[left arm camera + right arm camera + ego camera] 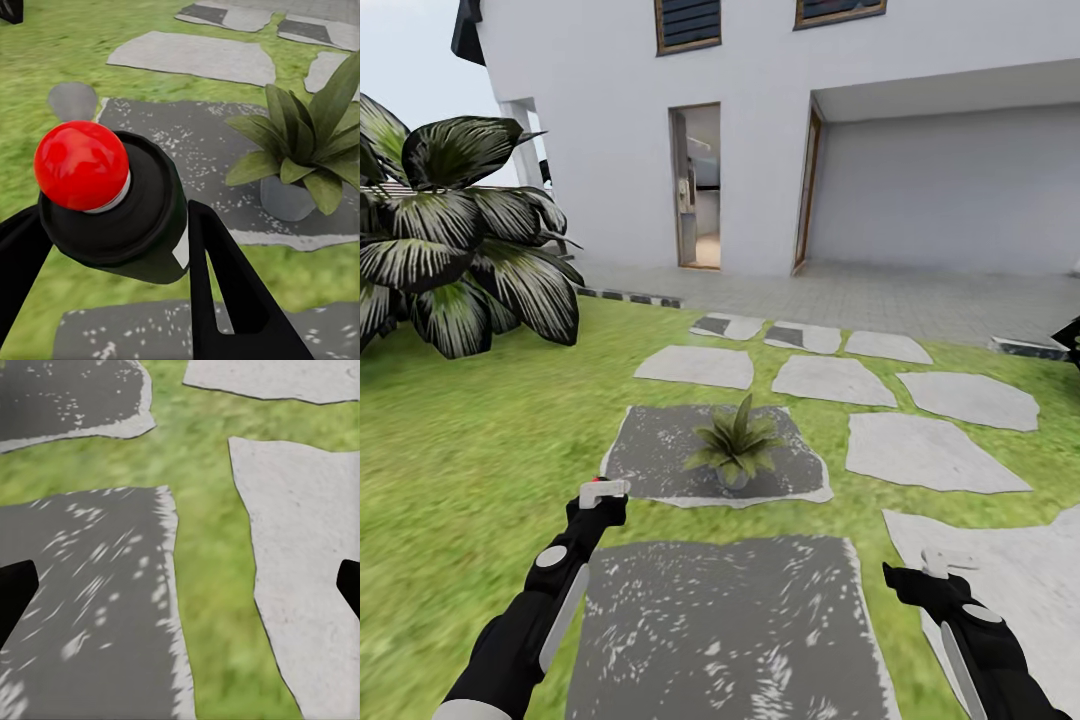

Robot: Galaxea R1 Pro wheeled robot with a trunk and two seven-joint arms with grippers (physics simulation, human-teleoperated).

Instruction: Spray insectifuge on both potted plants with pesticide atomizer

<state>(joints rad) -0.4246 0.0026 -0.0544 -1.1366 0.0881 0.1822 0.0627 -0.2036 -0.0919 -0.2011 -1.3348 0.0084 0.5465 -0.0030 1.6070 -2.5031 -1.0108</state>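
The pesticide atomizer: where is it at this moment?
The pesticide atomizer sits clamped in the left tool, low and left of centre in the head view, just short of the potted plant on its dark stone slab.

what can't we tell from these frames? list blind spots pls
- Pesticide atomizer, left wrist view: its lower body and label are hidden by the left gripper fingers and its own cap; in the head view it is too small to read.
- Potted plant, head view: pot mostly covered by leaves; in the left wrist view, cut off by the frame edge.
- Right gripper, right wrist view: fingers cut off at both edges.
- Whether spray is coming out: nothing visible.
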